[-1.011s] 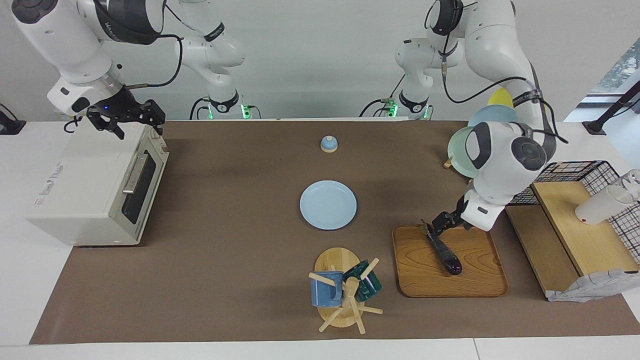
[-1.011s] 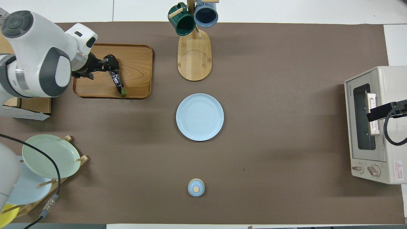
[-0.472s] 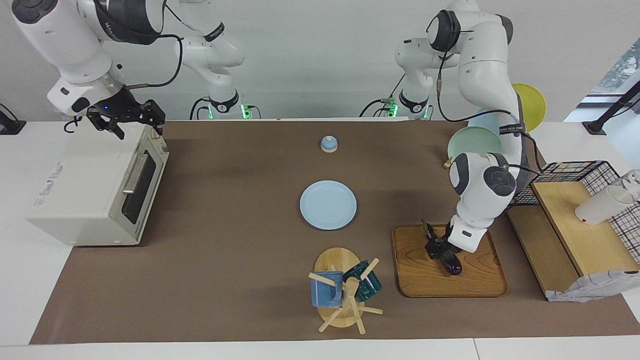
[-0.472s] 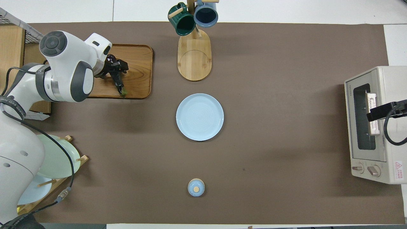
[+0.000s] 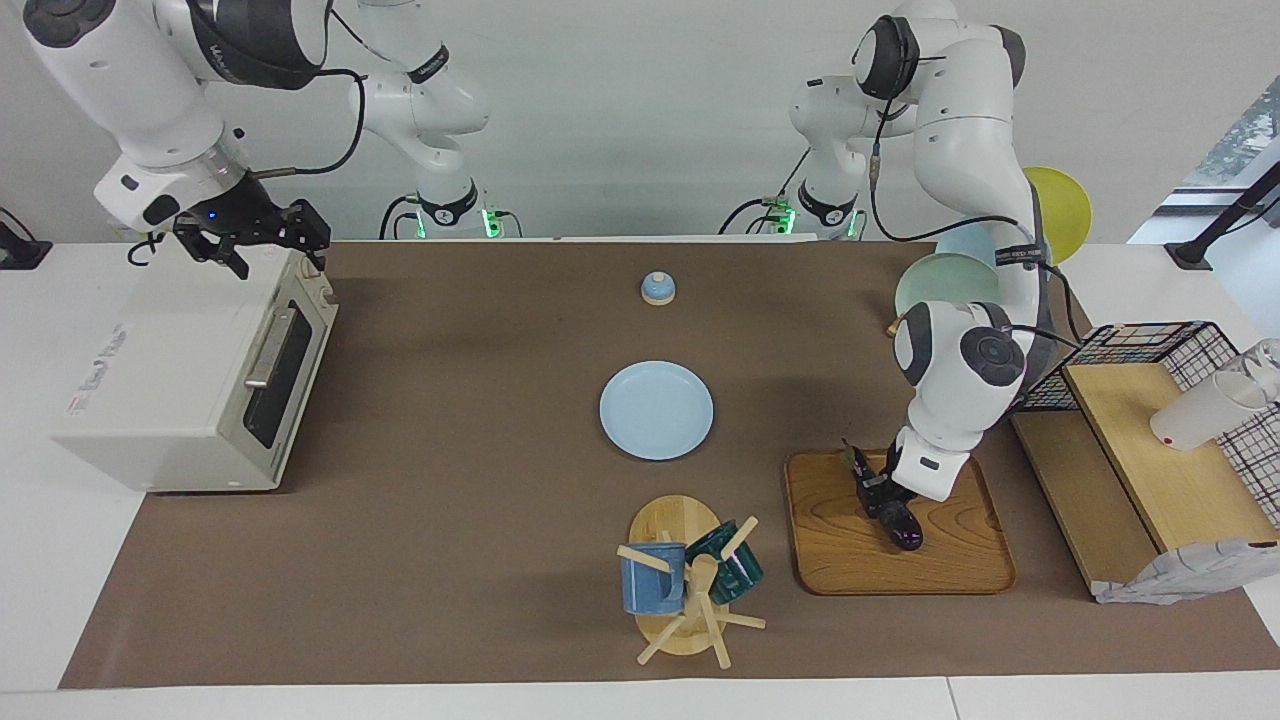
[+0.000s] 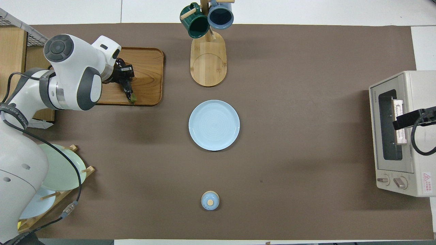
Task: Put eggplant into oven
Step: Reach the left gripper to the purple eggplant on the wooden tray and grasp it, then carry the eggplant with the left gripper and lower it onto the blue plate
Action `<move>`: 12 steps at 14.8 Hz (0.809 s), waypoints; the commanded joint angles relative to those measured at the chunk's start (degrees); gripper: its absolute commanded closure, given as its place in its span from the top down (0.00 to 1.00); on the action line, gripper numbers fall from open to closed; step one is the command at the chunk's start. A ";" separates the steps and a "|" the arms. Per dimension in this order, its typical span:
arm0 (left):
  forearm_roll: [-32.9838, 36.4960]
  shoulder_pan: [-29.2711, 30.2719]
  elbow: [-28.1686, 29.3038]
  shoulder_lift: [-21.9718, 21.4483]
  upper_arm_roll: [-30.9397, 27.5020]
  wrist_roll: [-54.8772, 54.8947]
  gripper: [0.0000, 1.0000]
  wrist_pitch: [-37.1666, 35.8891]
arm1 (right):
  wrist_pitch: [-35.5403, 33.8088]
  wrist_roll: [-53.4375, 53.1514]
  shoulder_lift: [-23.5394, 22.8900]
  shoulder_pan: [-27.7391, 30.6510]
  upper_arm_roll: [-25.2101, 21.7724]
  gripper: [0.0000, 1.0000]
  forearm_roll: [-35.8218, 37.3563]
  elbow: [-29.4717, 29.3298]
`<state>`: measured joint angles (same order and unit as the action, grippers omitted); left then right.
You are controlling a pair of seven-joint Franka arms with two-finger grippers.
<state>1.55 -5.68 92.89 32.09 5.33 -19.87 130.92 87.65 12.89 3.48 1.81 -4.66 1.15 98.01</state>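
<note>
On the brown table mat (image 5: 480, 520), the eggplant (image 5: 893, 515) is gripped on the wooden tray (image 5: 850, 560) by the left gripper (image 5: 878, 492); the right gripper (image 5: 262, 235) is held open over the oven (image 5: 170, 390).

The oven (image 6: 402, 132) carries a brand name in small dark letters along the left edge of its door frame in the overhead view; it looks like "TOSHIBA", though the letters are too small to be sure. By its knobs sits a red warning-triangle sticker (image 6: 426, 177) with unreadable print. Grey lettering on the oven's top (image 5: 98, 365) cannot be read.
</note>
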 commanded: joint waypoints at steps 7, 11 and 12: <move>1.09 -2.14 -2.19 -5.09 0.12 -5.95 0.00 -9.71 | -0.46 -0.76 0.74 0.39 0.18 1.00 -1.33 0.34; 0.82 -8.45 -1.84 -10.81 0.30 -14.90 0.00 -17.26 | -0.46 -0.76 0.74 0.39 0.18 1.00 -1.33 0.34; 0.82 -10.73 -1.40 -11.86 0.38 -18.42 0.00 -18.32 | -0.46 -0.76 0.74 0.39 0.18 1.00 -1.41 0.34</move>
<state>1.56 -12.11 89.85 23.31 6.32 -31.94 115.48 87.65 12.89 3.48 1.81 -4.66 1.15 98.01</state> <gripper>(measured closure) 0.639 0.000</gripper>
